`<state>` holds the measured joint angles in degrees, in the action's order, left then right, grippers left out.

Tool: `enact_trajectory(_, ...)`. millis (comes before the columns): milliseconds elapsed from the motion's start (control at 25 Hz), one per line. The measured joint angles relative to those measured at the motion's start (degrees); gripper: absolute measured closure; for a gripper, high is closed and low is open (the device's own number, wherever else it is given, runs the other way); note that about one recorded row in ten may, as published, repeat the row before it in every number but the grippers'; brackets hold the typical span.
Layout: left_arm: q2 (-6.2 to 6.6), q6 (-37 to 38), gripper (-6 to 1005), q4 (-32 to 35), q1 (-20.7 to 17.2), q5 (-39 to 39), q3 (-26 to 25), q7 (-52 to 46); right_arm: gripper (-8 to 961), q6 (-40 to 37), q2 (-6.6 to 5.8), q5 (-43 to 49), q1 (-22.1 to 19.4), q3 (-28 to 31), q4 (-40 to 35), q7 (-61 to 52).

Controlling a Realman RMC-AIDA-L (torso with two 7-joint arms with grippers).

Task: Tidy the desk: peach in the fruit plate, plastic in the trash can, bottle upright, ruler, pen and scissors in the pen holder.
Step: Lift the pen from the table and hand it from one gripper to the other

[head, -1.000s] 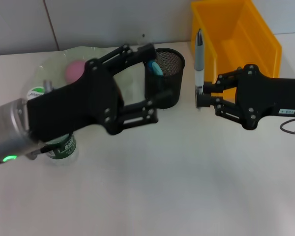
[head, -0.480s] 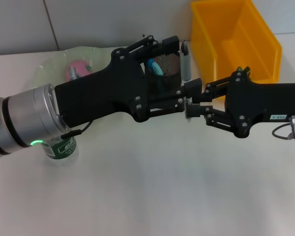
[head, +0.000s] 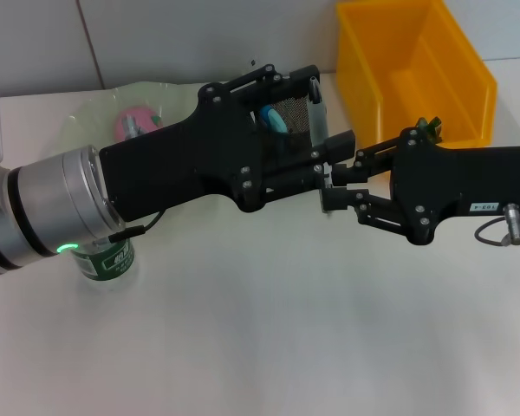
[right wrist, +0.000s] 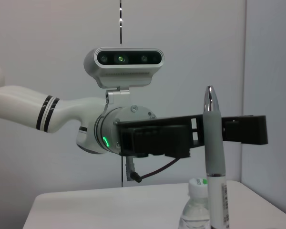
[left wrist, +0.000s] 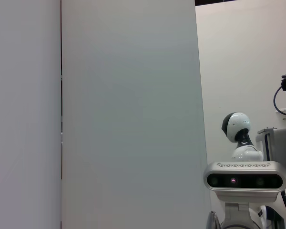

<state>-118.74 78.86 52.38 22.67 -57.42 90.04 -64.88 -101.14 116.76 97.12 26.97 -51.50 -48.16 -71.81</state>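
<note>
Upright, the pen (head: 315, 113) – held by right gripper (head: 328, 184)

The head camera looked forward and steeply down from above the white table (head: 269, 347), close enough that the two black arms filled the middle of its picture, with the table's far edge and the grey wall along the top. The left wrist camera faced level and away from the table, at plain pale wall panels (left wrist: 124, 114) and the robot's own right arm with its camera bar (left wrist: 243, 180). The right wrist camera looked level across the table, near the upright grey pen with a silver cap (right wrist: 214, 157), towards the left arm's black fingers (right wrist: 219, 131). Head and right wrist views shared that pen (head: 315, 117), the left arm and the clear plastic bottle with a green label (head: 111, 260).
</note>
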Motion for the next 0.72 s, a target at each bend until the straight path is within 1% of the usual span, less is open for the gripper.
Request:
enact_trajectory(120,0.07,-0.02,176,0.06,0.0,-0.03,0.0,-0.34,694,-0.03,-0.09,0.0,-0.18,0.07,-0.22,0.0)
enact_trajectory(320,0.14,-0.03,311,0.14,0.0,-0.08,0.01,-0.42,689,-0.03,-0.05,0.0,-0.35,0.08,-0.71,0.0)
enact_trajectory(680,0.18,-0.03,423,0.17,0.46,-0.14,0.05,-0.47,680,-0.09,-0.11,0.07,-0.34,0.0,-0.8,0.01)
enact_trajectory(720,0.18,-0.03,449,0.15,0.58,-0.15,0.04,-0.49,679,-0.1,-0.12,0.08,-0.33,-0.01,-0.81,0.01)
